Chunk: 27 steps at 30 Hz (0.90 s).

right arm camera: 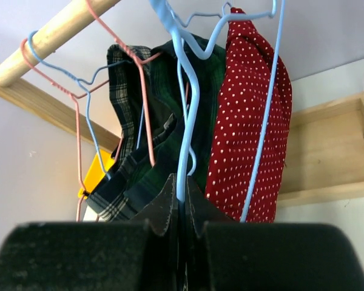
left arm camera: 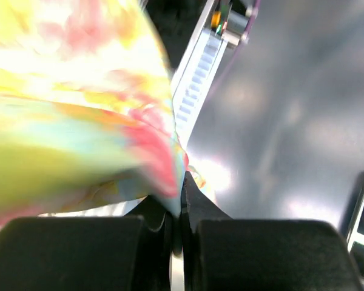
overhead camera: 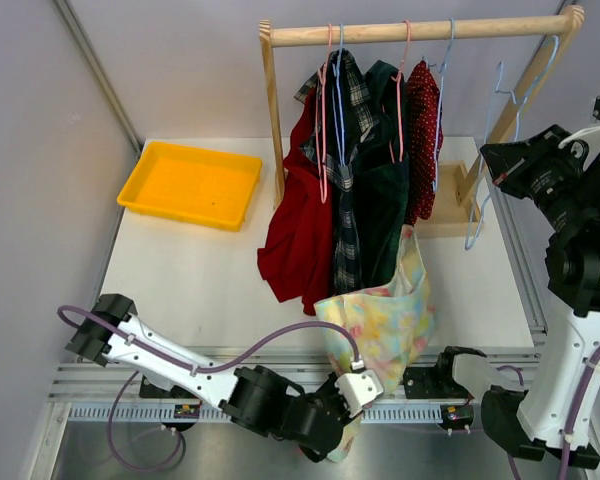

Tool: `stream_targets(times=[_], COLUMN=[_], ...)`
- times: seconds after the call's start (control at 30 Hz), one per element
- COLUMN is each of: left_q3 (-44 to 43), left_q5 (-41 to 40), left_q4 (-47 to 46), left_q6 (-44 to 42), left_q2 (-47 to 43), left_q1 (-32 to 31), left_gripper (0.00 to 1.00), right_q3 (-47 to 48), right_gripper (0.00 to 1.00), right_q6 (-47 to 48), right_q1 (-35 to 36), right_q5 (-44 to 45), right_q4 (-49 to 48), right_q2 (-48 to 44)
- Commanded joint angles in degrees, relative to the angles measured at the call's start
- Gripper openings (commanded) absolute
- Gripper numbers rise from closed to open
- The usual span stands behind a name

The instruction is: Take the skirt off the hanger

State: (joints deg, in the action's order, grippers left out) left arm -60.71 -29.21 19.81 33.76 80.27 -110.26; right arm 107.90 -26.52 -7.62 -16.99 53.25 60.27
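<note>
At six o'clock, our left end effector [left arm camera: 182, 203] is clamped tight on the hem of the floral skirt [overhead camera: 380, 320], which drapes over the surface's [overhead camera: 200, 280] near edge. At two o'clock, our right end effector [right arm camera: 181, 203] pinches a pale blue hanger [right arm camera: 182, 170].

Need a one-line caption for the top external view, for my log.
Left gripper clamps the floral skirt, stretched from the wooden rack to the near edge; right gripper pinches a blue hanger.

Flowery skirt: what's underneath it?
The white table and its metal front rail run underneath. The left gripper pinches the skirt's lower edge. Whatever lies directly beneath the fabric is hidden.
</note>
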Motion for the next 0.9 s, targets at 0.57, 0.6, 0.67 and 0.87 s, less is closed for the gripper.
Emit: stream_targets(times=[0.57, 0.6, 0.67, 0.87], left_q3=[-12.67, -13.2, -15.4, -23.48], left_q5=[-32.83, -33.45, -35.73, -41.18], left_q4=[52.94, 54.18, 59.35, 68.52], left_q6=[31.98, 32.42, 35.48, 33.93], left_q2=[-18.48, -18.48, -18.22, -21.99], left_q1=[-4.79, -4.79, -4.7, -0.41], left_gripper=[0.0, 0.0, 0.0, 0.0], right_q3=[12.6, 12.34, 10.94, 2.59], right_gripper=[0.0, 0.0, 0.0, 0.0], right_q6=[0.07, 0.16, 0.59, 2.44], right_q1=[-0.12, -0.03, -0.12, -0.12], right_q5=[1.18, 1.17, 1.17, 3.19], right_q4=[-15.99, -16.25, -16.34, -15.73], right_q2=[26.03, 26.3, 26.57, 22.79])
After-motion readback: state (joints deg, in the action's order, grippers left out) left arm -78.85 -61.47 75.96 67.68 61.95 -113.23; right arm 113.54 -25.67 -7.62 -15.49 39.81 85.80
